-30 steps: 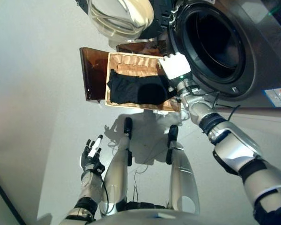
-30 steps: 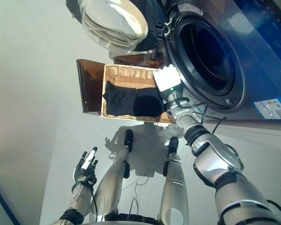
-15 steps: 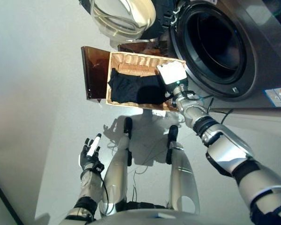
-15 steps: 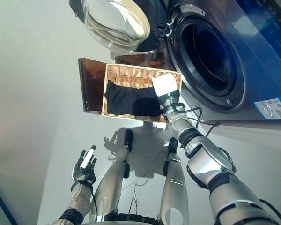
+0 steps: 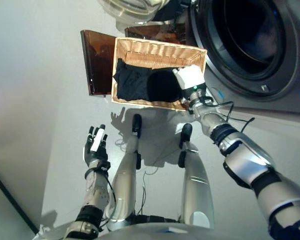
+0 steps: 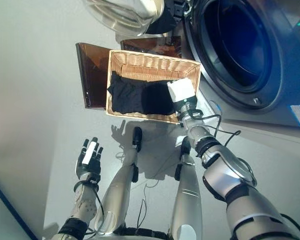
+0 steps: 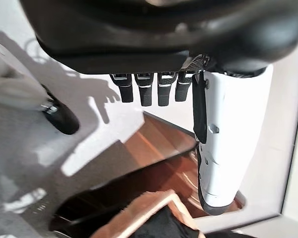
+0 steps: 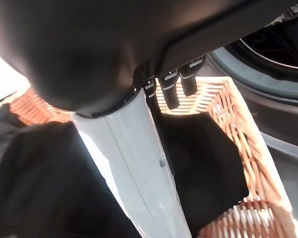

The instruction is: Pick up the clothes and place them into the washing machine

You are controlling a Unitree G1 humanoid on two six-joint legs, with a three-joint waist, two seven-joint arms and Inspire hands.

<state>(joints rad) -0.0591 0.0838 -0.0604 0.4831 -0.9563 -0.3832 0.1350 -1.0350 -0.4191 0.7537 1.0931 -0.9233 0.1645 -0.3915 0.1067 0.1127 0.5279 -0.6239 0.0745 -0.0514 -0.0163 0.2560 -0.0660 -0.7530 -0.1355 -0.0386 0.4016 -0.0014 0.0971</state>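
Black clothes (image 5: 137, 86) lie in a wicker basket (image 5: 160, 50) on the floor before the washing machine's open drum (image 5: 245, 35). My right hand (image 5: 190, 79) hangs over the basket's right end, just above the dark cloth. In the right wrist view its fingers (image 8: 171, 91) are straight beside the white-covered thumb (image 8: 134, 163), with the clothes (image 8: 203, 158) and the basket wall (image 8: 248, 144) past them; it holds nothing. My left hand (image 5: 95, 147) stays open low at the left, away from the basket, with its thumb (image 7: 221, 134) and straight fingers over the floor.
The machine's round glass door (image 6: 127, 12) stands swung open beyond the basket. A brown translucent panel (image 5: 96, 62) lies against the basket's left side. Grey floor stretches to the left.
My right hand has dropped from the basket's far right corner near the drum down onto the clothes at the basket's right end. The whole picture has shifted, so the camera moved. The left hand stays idle.
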